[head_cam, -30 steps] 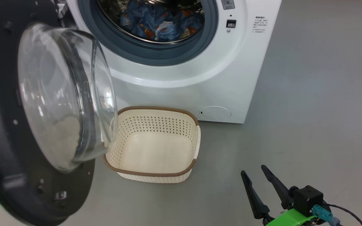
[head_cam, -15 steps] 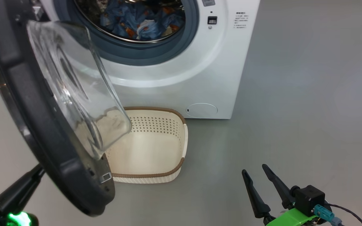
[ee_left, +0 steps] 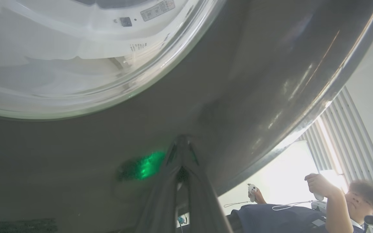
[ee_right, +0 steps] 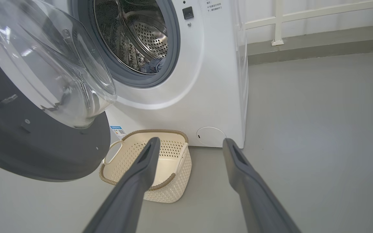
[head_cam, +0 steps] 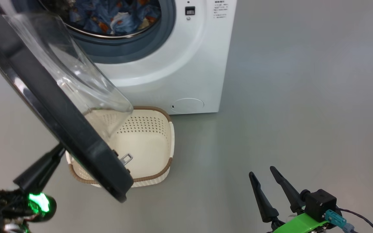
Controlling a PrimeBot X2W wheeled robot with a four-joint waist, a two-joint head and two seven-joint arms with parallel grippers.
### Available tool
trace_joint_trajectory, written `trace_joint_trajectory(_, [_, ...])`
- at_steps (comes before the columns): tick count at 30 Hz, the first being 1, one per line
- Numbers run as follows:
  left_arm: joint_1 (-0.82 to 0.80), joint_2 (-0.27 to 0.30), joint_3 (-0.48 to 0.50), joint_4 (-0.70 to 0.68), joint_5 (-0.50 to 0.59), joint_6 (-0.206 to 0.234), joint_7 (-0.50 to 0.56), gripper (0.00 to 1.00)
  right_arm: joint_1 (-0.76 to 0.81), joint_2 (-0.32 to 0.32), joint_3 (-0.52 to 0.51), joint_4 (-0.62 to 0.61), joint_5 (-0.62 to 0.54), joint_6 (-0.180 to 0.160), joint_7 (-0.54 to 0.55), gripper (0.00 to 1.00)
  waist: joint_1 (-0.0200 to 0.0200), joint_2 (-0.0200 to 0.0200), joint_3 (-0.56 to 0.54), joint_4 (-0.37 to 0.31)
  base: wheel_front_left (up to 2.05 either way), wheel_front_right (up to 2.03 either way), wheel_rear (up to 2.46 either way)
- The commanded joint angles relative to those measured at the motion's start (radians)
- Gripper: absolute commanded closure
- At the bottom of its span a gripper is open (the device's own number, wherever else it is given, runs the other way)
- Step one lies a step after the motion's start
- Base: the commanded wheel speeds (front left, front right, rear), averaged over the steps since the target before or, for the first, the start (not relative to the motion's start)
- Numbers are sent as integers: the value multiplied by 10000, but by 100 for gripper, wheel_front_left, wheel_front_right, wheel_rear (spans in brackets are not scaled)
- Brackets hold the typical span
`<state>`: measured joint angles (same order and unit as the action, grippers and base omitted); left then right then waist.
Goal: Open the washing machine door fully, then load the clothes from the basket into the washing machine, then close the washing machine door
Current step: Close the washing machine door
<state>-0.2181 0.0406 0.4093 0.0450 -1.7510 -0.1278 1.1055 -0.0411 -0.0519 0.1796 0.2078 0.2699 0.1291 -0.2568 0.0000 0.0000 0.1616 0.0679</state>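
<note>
- Left tool (head_cam: 58, 151): fingers pressed together with nothing between them, tips against the glossy outer face of the washing machine door (head_cam: 60, 110), near its rim. A green light glows at the tool's base and is reflected on the door.
- Right tool (head_cam: 261, 172): fingers spread wide apart and holding nothing, over bare grey floor (head_cam: 303, 97), well to the right of the basket.
- The door stands partly open, swung out from the machine's left side, and is seen almost edge-on from the head. Its clear glass bowl window (head_cam: 76, 71) bulges toward the drum, and a small metal latch hook (head_cam: 126, 158) sticks out near the lower rim.
- The basket (head_cam: 147, 129) sits on the floor just in front of the washing machine (head_cam: 173, 71), partly under the door, with no garment visible inside it.
- A round white cap (head_cam: 188, 105) sits low on the machine's front, just behind the basket.
- The clothes (head_cam: 108, 19), blue with orange-brown figures and a bit of white, lie inside the steel drum, within the grey rubber seal (head_cam: 160, 38).
- Past the door's rim in the left wrist view, a person (ee_left: 335, 207) holds a controller in each hand.
</note>
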Motion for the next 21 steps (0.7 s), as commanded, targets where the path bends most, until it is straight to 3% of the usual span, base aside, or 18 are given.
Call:
trace_joint_trajectory(1, [-702, 143, 154, -208, 300, -29, -292, 100, -108, 17, 272, -306, 124, 16, -49, 0, 0, 0, 355, -371, 0, 0, 0])
trace_joint_trajectory(21, [-2720, 102, 60, 96, 512, -29, -1040, 100, -94, 17, 464, -1039, 419, 16, -49, 0, 0, 0, 1715, -2211, 0, 0, 0])
